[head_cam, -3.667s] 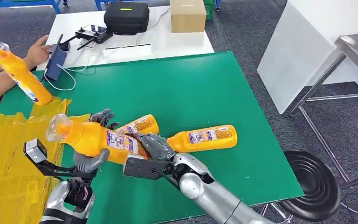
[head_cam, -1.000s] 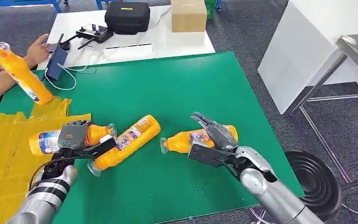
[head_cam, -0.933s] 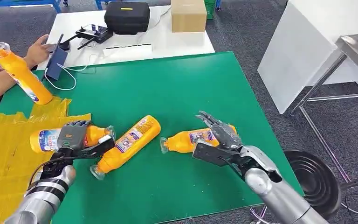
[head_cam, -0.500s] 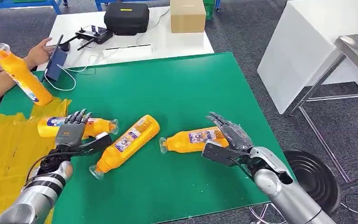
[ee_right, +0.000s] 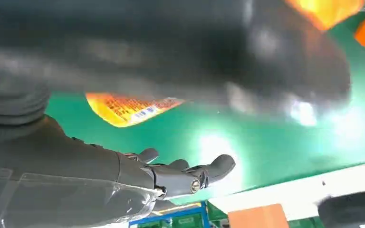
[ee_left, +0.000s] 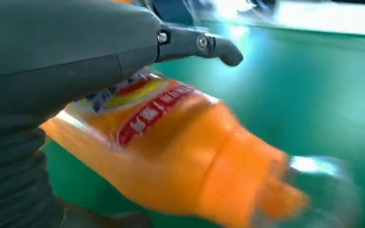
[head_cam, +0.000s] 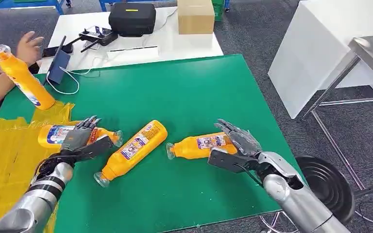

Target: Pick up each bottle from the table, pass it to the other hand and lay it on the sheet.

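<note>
Three orange bottles lie on the green table [head_cam: 199,87]. One bottle [head_cam: 56,134] rests at the edge of the yellow sheet [head_cam: 5,160], its cap toward the table's middle. My left hand [head_cam: 80,136] hovers over that bottle [ee_left: 180,152] with fingers spread; this left hand [ee_left: 76,61] holds nothing. A second bottle [head_cam: 133,148] lies slanted in the middle. The third bottle [head_cam: 201,144] lies to its right, and my right hand [head_cam: 238,141] is open beside its base. In the right wrist view the fingers [ee_right: 190,175] are apart above the table, a bottle label [ee_right: 133,107] beyond them.
A person is at the far left; a fourth bottle [head_cam: 22,77] stands upright by the sheet's far corner. A phone [head_cam: 58,65] with a white cable leans at the table's back edge. Behind stands a white table with a black case [head_cam: 132,17] and cardboard box [head_cam: 195,15]. A black stool [head_cam: 328,187] is at the right.
My left hand let go of its bottle at the sheet's edge and spread its fingers above it. My right hand drew back toward the third bottle's base. The person's hand lifted off the phone.
</note>
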Action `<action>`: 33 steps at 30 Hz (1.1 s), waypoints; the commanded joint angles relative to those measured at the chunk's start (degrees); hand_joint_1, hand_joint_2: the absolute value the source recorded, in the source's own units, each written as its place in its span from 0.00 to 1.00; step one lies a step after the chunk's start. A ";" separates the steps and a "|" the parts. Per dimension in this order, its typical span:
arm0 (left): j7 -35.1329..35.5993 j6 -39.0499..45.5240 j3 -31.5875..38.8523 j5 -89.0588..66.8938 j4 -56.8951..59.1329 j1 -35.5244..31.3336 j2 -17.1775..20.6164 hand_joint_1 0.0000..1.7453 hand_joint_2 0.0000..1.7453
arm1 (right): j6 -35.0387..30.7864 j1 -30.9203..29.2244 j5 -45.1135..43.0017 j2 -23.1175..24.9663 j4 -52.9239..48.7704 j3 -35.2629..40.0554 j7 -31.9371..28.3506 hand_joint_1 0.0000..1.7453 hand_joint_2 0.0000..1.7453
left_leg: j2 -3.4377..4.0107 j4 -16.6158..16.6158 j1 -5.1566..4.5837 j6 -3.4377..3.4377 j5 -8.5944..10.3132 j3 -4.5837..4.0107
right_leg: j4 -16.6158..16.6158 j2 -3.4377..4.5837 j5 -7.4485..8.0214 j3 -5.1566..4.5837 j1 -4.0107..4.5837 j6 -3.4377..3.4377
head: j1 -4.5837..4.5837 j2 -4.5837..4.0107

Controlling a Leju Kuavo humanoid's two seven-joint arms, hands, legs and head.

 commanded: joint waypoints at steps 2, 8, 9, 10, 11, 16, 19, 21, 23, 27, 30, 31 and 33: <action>-15.04 -21.63 1.47 17.66 -0.35 2.06 5.93 0.00 1.00 | 3.15 -14.08 -0.20 5.41 18.39 6.93 -2.02 0.00 1.00 | 0.41 -0.10 0.05 -0.10 -0.07 0.36 | -0.06 0.62 0.08 0.16 0.00 -0.06 | 0.00 0.00; -14.07 -21.56 0.37 18.72 -1.15 2.15 5.60 0.00 1.00 | 2.96 -13.39 -0.42 4.75 17.36 7.30 -2.02 0.00 1.00 | 0.06 -0.04 0.04 -0.05 -0.01 0.24 | 0.00 0.17 0.00 0.09 0.03 -0.02 | -0.02 0.00; -16.83 -25.33 1.13 22.46 -1.34 2.38 5.74 0.00 1.00 | 3.35 -13.95 -0.49 4.78 17.70 7.81 -2.01 0.00 1.00 | 0.03 -0.03 0.07 -0.08 -0.07 0.34 | -0.01 0.24 -0.04 0.19 0.05 -0.04 | 0.02 0.00; -19.48 -28.41 1.22 26.00 -3.04 3.54 6.34 0.00 1.00 | 3.83 -15.17 -0.53 5.25 18.96 8.58 -1.95 0.00 1.00 | 0.08 -0.02 0.06 -0.06 -0.04 0.26 | 0.01 0.24 -0.01 0.12 0.03 -0.03 | -0.02 0.00; -19.68 -33.05 0.50 33.22 -8.63 6.35 7.45 0.00 1.00 | 4.44 -17.09 -0.84 6.31 21.39 9.63 -2.08 0.00 1.00 | 0.16 0.00 0.11 -0.09 -0.10 0.33 | 0.00 0.41 -0.01 0.17 0.07 -0.04 | 0.02 0.00; -19.68 -44.06 -0.08 53.91 -20.38 10.91 8.94 0.00 0.00 | 4.60 -22.39 0.66 10.03 29.30 13.00 -2.21 0.00 1.00 | 0.36 0.07 0.11 -0.10 -0.10 0.19 | 0.09 0.53 0.01 -0.01 0.07 -0.05 | 0.00 0.00; -19.68 -49.24 1.98 60.42 -23.78 11.61 7.50 0.00 0.00 | 3.68 -24.56 2.71 12.63 34.63 14.02 -2.13 0.00 1.00 | 0.21 0.04 0.10 -0.09 -0.06 0.16 | 0.06 0.39 0.00 -0.03 0.07 -0.05 | 0.02 0.00; -19.68 -50.79 2.20 61.87 -25.52 11.75 6.63 0.00 0.00 | 4.19 -25.80 3.37 14.18 38.09 14.31 -2.11 0.00 1.00 | 0.15 0.05 0.13 -0.11 -0.06 0.18 | 0.04 0.37 0.00 0.03 0.10 -0.05 | 0.02 0.00; -19.30 -51.27 2.73 62.91 -25.69 11.68 5.56 0.00 0.00 | 5.98 -27.56 4.22 16.22 44.21 15.47 -2.91 0.00 1.00 | 0.12 0.01 0.07 -0.06 -0.01 0.11 | 0.04 0.25 0.02 -0.02 0.04 -0.02 | 0.04 0.00; -18.87 -50.11 1.36 62.41 -22.78 8.70 4.17 0.00 0.00 | 11.33 -30.46 6.68 18.98 54.16 20.29 -5.39 0.00 1.00 | 0.02 0.00 0.10 -0.08 -0.01 0.21 | 0.02 0.21 0.00 0.08 0.06 -0.03 | 0.02 0.00; -18.32 -50.45 1.50 63.35 -19.84 6.62 3.34 0.00 0.00 | 16.25 -31.51 9.02 18.73 56.99 24.59 -5.25 0.00 1.00 | -0.09 0.04 0.11 -0.09 -0.02 0.18 | 0.03 0.13 -0.03 0.09 0.08 -0.04 | 0.02 0.00; -18.33 -50.28 1.60 63.49 -18.88 5.99 3.04 0.00 0.00 | 17.55 -31.67 10.48 18.34 57.83 26.92 -5.11 0.00 1.00 | -0.12 0.03 0.10 -0.08 0.00 0.17 | 0.03 0.08 -0.03 0.07 0.07 -0.03 | -0.02 0.00; -18.15 -51.12 1.83 64.33 -17.47 5.06 2.45 0.00 0.00 | 20.55 -31.60 11.82 17.63 58.96 29.51 -6.04 0.00 1.00 | -0.19 0.06 0.11 -0.09 -0.01 0.20 | 0.04 0.03 -0.06 0.11 0.08 -0.04 | 0.00 0.00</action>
